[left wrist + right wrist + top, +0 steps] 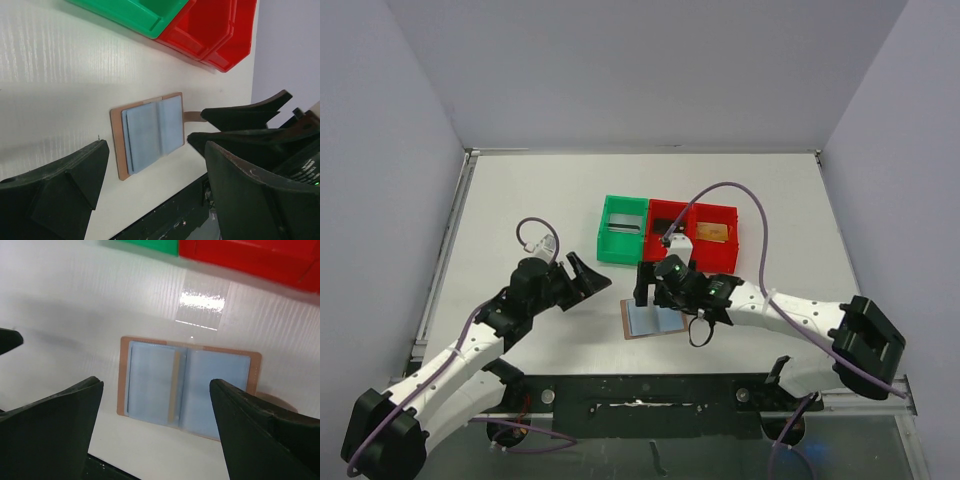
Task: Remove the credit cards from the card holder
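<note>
Card holder (645, 322): open flat on bench (540, 190), nr front edge. Row of 3 bins (668, 204) behind it, side by side. L fingers (590, 275) to its left, R fingers (642, 285) above its rear edge.

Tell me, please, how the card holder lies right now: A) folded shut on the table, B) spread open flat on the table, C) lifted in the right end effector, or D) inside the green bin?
B: the card holder lies spread open on the table, with its pale blue pockets facing up.

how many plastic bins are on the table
3, side by side in a row behind the open card holder. Seen from the top view: a green bin on the left, a red bin in the middle, and a second red bin on the right.
</note>
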You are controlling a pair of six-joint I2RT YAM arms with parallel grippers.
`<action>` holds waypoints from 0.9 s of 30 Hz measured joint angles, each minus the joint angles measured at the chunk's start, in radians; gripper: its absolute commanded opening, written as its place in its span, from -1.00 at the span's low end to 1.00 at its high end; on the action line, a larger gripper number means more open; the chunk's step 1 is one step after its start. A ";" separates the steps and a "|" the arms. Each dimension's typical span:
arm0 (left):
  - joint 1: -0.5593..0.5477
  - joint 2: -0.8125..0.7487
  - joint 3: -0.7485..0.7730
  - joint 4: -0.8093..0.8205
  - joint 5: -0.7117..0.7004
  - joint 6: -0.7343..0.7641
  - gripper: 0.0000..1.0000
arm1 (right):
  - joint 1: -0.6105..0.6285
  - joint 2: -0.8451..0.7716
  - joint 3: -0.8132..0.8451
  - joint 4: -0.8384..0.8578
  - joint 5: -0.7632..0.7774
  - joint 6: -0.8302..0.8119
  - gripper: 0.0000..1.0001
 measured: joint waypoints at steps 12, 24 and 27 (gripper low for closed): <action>0.005 -0.046 0.000 -0.030 0.000 -0.008 0.52 | 0.079 0.147 0.040 -0.093 0.065 0.070 0.43; 0.006 -0.046 0.000 -0.037 0.000 -0.007 0.52 | 0.119 0.298 0.177 -0.109 0.039 0.055 0.15; 0.009 -0.052 -0.001 -0.049 0.000 -0.008 0.52 | 0.121 0.317 0.196 -0.127 0.042 0.057 0.13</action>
